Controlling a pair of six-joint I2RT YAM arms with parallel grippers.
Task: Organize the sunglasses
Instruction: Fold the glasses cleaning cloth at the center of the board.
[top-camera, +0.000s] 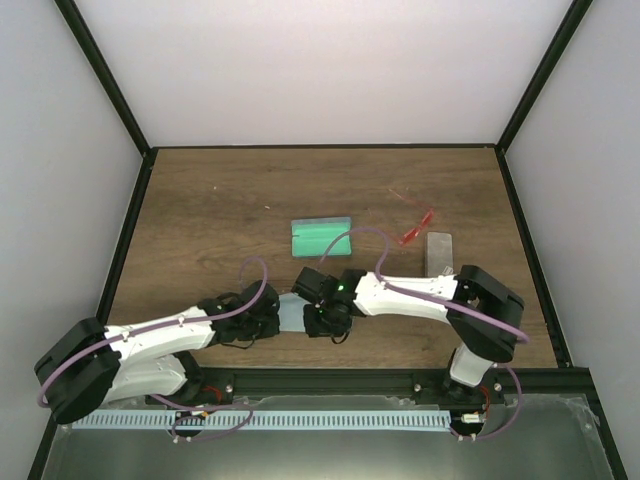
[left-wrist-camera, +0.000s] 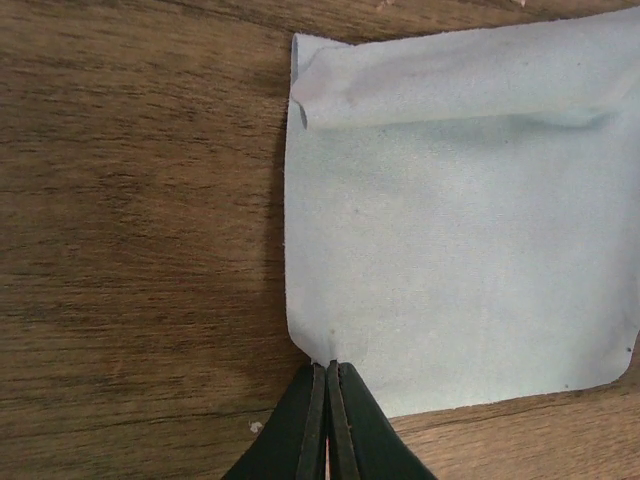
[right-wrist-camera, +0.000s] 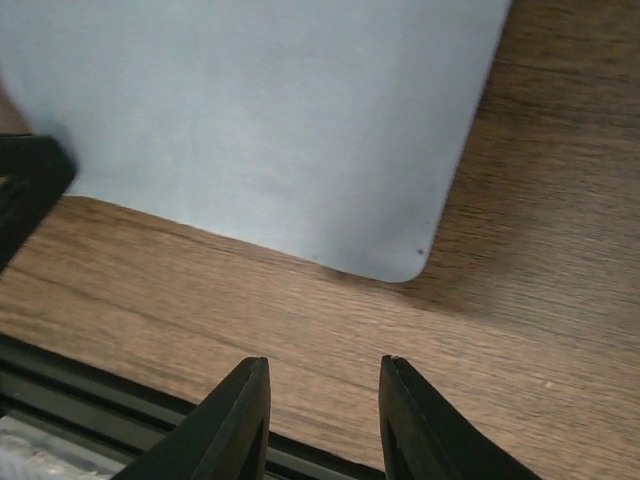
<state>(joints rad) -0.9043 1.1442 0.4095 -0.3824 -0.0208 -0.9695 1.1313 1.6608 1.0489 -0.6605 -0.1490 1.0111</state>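
The red-orange sunglasses (top-camera: 415, 231) lie on the table at the right, beside a closed grey case (top-camera: 438, 253). A faint thin pink pair (top-camera: 403, 196) lies just beyond them. A pale blue cloth (left-wrist-camera: 460, 220) lies flat near the table's front edge, between the two grippers. My left gripper (left-wrist-camera: 328, 366) is shut on the cloth's near-left corner. The right gripper (right-wrist-camera: 325, 375) hovers open over bare wood just short of the cloth's (right-wrist-camera: 260, 120) rounded corner, with nothing between its fingers. From above, both grippers (top-camera: 276, 313) (top-camera: 322, 324) flank the cloth (top-camera: 292, 312).
An open case with a green lining (top-camera: 320, 237) lies mid-table, behind the grippers. The black front rail (right-wrist-camera: 120, 395) runs close under the right gripper's fingers. Part of the left gripper (right-wrist-camera: 25, 190) shows at the left edge of the right wrist view.
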